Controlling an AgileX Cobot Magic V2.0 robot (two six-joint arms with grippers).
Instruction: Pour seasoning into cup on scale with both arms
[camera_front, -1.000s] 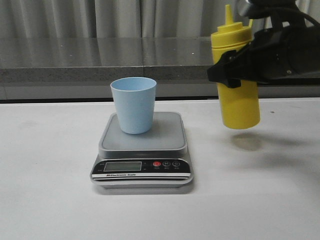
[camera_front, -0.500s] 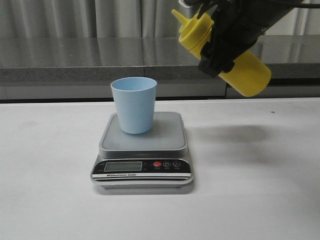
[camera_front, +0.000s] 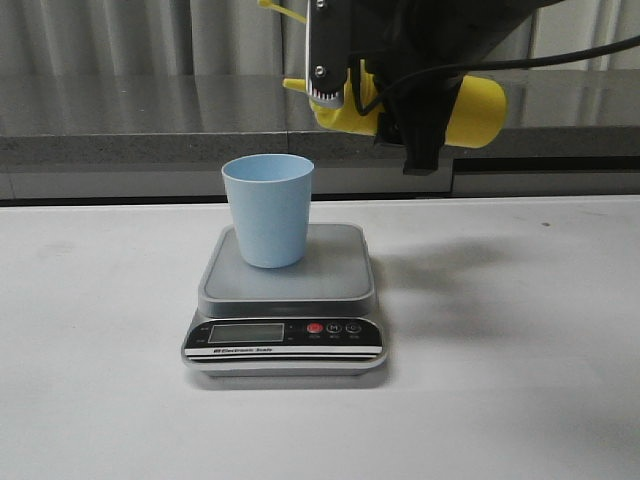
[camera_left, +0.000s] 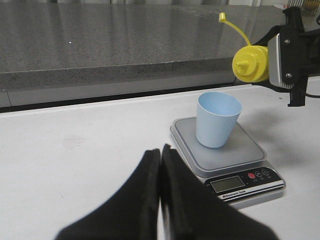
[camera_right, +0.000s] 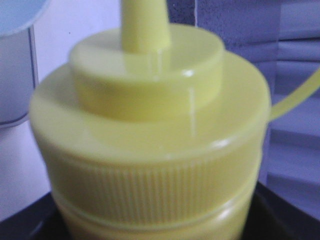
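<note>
The yellow seasoning bottle (camera_front: 470, 108) lies about level in the air, nozzle pointing left, above and to the right of the pale blue cup (camera_front: 267, 210). The cup stands upright on the silver-grey scale (camera_front: 290, 285). My right gripper (camera_front: 405, 95) is shut on the bottle's body. The right wrist view is filled by the bottle's cap and nozzle (camera_right: 150, 125); the cup's rim (camera_right: 17, 12) shows at one corner. My left gripper (camera_left: 161, 152) is shut and empty, high over the table, apart from the scale (camera_left: 222, 157). The left wrist view also shows the cup (camera_left: 217, 120) and bottle cap (camera_left: 249, 64).
A grey stone ledge (camera_front: 150, 130) runs behind the white table (camera_front: 520, 380), with curtains beyond. The bottle's cap strap (camera_left: 235, 27) sticks out above the nozzle. The scale's display and red button (camera_front: 314, 328) face the front.
My right arm has lifted the bottle, tipped it from upright to about level, and carried it left toward the cup. Cup, scale and left gripper show no movement.
</note>
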